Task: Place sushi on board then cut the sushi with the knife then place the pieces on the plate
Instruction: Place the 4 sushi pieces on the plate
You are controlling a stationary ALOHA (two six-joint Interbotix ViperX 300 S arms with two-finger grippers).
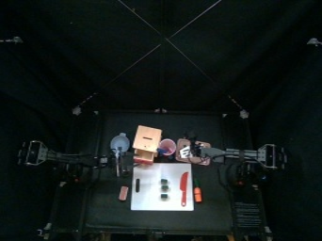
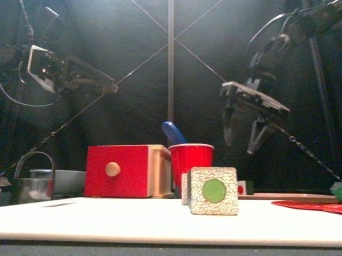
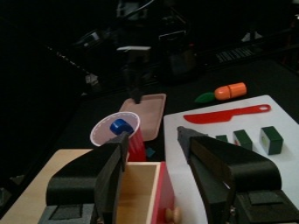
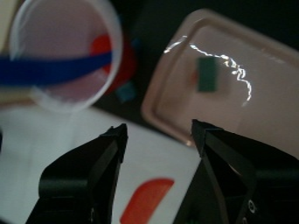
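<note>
The white board (image 1: 145, 198) carries dark green sushi pieces (image 1: 164, 188), which stand in a row (image 3: 243, 138); one shows near and large (image 2: 214, 192) in the front view. A red knife (image 1: 184, 184) lies on the board beside them (image 3: 228, 114). One sushi piece (image 4: 207, 74) lies on the pink plate (image 4: 239, 87), which sits behind the board (image 1: 191, 143). My right gripper (image 4: 159, 128) hovers open and empty over the plate's near edge (image 2: 247, 120). My left gripper (image 3: 158, 140) is open and empty above the wooden box (image 3: 87, 188).
A red cup (image 1: 167, 146) holding a blue knife (image 2: 174, 132) stands between box (image 1: 150, 139) and plate. An orange carrot toy (image 1: 198, 195) lies right of the board and a small toy (image 1: 123, 192) left of it. A blue-grey bowl (image 1: 120, 143) and metal cutter (image 2: 38, 182) are at the left.
</note>
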